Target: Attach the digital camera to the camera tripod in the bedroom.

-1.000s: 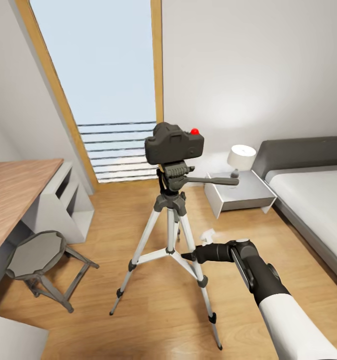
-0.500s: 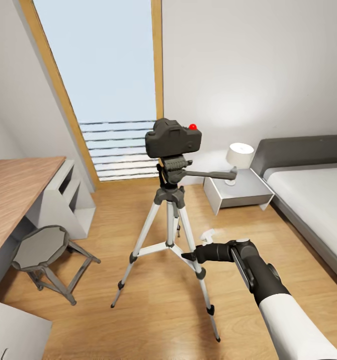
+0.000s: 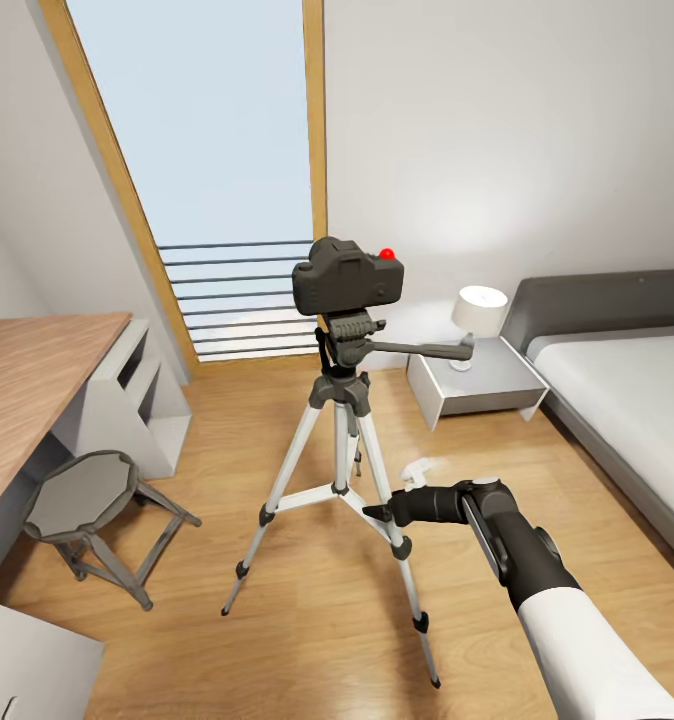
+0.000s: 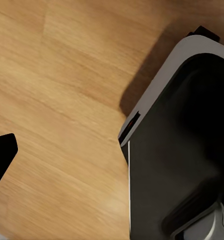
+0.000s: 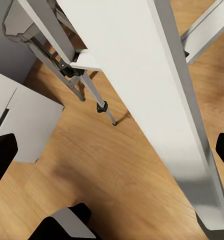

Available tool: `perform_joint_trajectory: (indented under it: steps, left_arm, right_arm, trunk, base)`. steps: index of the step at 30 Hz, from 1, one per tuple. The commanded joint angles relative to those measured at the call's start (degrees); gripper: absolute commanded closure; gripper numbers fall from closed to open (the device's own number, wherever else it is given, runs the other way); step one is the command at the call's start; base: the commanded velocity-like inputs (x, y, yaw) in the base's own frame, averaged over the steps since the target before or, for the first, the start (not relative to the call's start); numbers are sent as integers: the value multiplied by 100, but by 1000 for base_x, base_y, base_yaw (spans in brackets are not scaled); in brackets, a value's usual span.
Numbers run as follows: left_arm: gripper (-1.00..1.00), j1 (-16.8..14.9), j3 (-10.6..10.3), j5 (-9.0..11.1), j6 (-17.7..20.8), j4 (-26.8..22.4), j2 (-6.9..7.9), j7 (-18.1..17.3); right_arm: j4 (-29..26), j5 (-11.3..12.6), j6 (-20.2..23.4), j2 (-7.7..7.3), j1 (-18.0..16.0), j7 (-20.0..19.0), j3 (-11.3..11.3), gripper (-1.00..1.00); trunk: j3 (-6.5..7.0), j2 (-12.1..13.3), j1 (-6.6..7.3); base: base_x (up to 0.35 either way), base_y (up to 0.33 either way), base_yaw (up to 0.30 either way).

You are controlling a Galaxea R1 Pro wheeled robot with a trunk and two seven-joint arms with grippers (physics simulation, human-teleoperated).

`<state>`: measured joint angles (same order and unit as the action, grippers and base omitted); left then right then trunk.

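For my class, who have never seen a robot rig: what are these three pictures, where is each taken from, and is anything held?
These are simulator renders from a two-armed wheeled robot. The head view looks down into a bedroom: a camera sits on top of a tripod on the wood floor, with a stool, desk, bed and lamp around. The right gripper reaches beside a tripod leg, holding nothing. The right wrist view looks along that gripper, its fingers apart, at the pale leg. The left wrist view looks at floor and the robot's dark base.
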<state>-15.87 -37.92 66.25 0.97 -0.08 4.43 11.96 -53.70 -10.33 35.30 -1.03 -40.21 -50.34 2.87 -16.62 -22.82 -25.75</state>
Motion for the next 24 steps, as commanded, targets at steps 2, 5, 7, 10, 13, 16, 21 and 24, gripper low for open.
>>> perform_joint_trajectory:
  steps: [2,5,7,10,13,16,21,24]
  left_arm:
    - [-100,-4,-49,37,10,-1,-1,18]
    - [-100,-4,-49,37,9,-1,-2,18]
    - [-100,-4,-49,37,9,-1,-2,17]
    - [-100,-4,-49,37,9,-1,-3,16]
    - [-100,-4,-49,37,9,-1,-3,11]
    - [-100,-4,-49,37,9,-1,-3,8]
    - [-100,-4,-49,37,9,-1,-3,-3]
    - [-100,-4,-49,37,9,-1,-5,-7]
  right_arm:
    - [-8,-50,10,-1,-4,-33,3,-100]
    - [-11,-49,6,-2,-4,-23,3,-100]
    - [-10,-48,5,-2,-4,-14,2,-100]
    - [-13,-48,4,-2,-4,-4,-2,-100]
    - [-16,-48,3,-3,-4,2,-4,-100]
    - [-16,-48,3,-3,-4,6,-6,-100]
    - [-17,-48,3,-3,-4,14,-12,-100]
    - [-16,-45,3,-3,-4,22,-21,-100]
  trunk:
    - [-10,-10,-3]
    - [-10,-10,-3]
    - [-10,-10,-3]
    - [-10,-10,-3]
    - [-10,-10,-3]
    - [-10,-10,-3]
    - [-10,-10,-3]
    - [-10,-10,-3]
  base:
    - [0,0,0]
    - [0,0,0]
    - [0,0,0]
    - [0,0,0]
    - [0,0,0]
    - [0,0,0]
    - [0,0,0]
    - [0,0,0]
